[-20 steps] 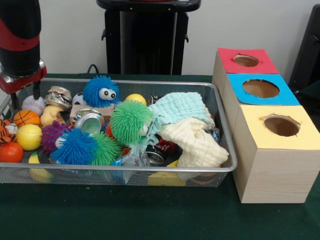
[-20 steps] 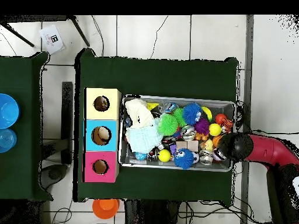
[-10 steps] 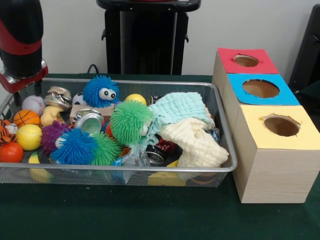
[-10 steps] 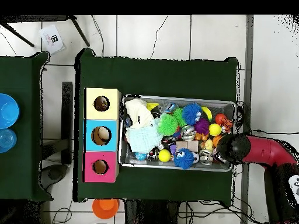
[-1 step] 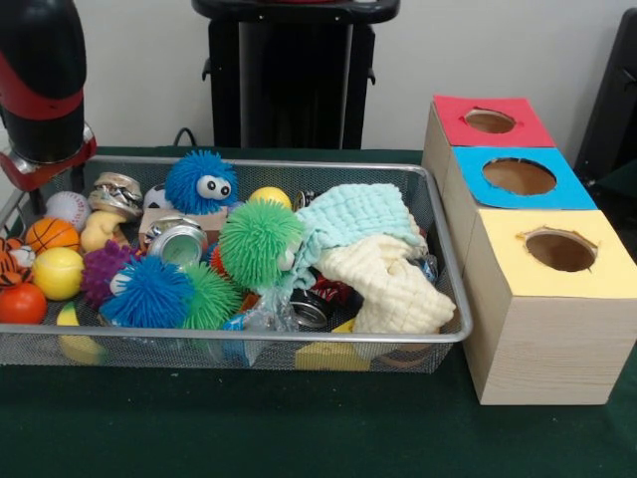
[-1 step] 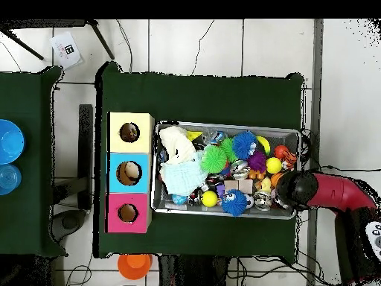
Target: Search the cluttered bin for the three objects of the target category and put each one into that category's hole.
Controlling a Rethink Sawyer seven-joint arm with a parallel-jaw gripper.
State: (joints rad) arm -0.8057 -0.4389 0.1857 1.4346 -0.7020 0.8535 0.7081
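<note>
The wire mesh bin (image 5: 249, 337) holds a jumble of things. At its left end lie a baseball (image 5: 67, 207), a small basketball (image 5: 52, 234), a yellow ball (image 5: 58, 271) and an orange ball (image 5: 20, 302). Spiky puffer toys fill the middle: blue with eyes (image 5: 201, 181), green (image 5: 259, 242), blue (image 5: 149, 291). Crushed cans (image 5: 179, 239) lie among them. A teal cloth (image 5: 358, 214) and a cream cloth (image 5: 383, 279) cover the right end. My gripper (image 5: 45, 181) hangs above the bin's left end, over the baseball; the overhead view shows the gripper (image 6: 286, 190) at the bin's right end. Nothing hangs from it.
Three wooden boxes stand beside the bin, with a red-topped hole (image 5: 490, 120), a blue-topped hole (image 5: 519, 176) and a yellow-topped hole (image 5: 560, 249). A black stand (image 5: 289, 80) rises behind the bin. Overhead, an orange cup (image 6: 135, 264) and blue bowls (image 6: 7, 141) sit off the table.
The arm has come down a little above the bin's left end and shifted slightly. The baseball now shows whole and has stayed in place.
</note>
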